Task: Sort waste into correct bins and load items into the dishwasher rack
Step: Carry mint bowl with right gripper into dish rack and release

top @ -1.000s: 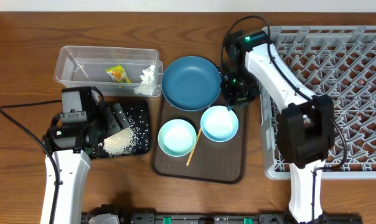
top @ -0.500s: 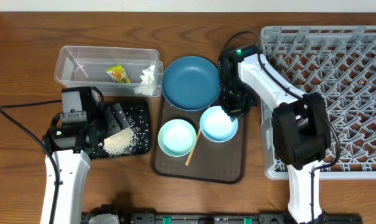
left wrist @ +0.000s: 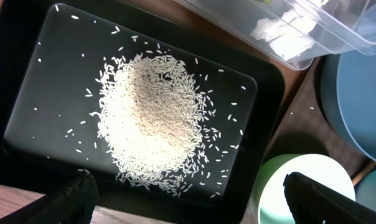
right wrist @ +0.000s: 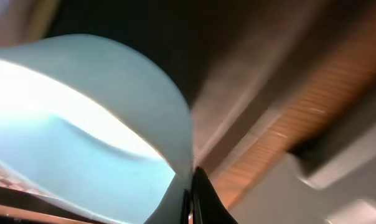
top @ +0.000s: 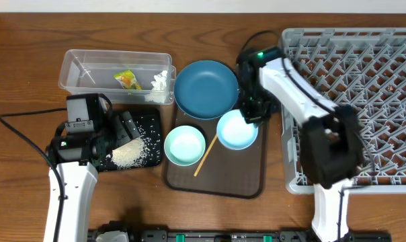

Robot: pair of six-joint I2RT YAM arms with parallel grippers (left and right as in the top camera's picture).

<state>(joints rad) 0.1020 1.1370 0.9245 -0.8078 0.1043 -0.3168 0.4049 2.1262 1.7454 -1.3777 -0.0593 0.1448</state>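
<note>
On the brown tray [top: 220, 183] at the middle of the table, the right gripper [top: 251, 115] reaches down to the near rim of the blue bowl [top: 237, 132], its jaws apparently pinching that rim, a hold that would suit lifting the bowl across to the grey rack [top: 364, 101] just beside it. The bowl rests on the tray in front of the dark blue plate [top: 206, 89] and to the right of the green bowl [top: 185, 145], with a chopstick [top: 205, 155] lying slantwise between the two bowls. To the left, the left gripper [left wrist: 194, 202] hangs over the black tray [left wrist: 26, 87] with its jaws spread wide, holding nothing; the rice [left wrist: 152, 127] lies heaped there, a few grains scattered about. The wrapper [top: 127, 80] and the tissue [top: 160, 81] sit in the clear tub [top: 78, 60], so the waste looks sorted and the dishes are what remains. The right wrist view is blurred and filled by the bowl's wall; both dark fingers show, closed together at the bottom. No cup can be made out with certainty: a pale shape at the rack's right edge is cut off by the frame
</note>
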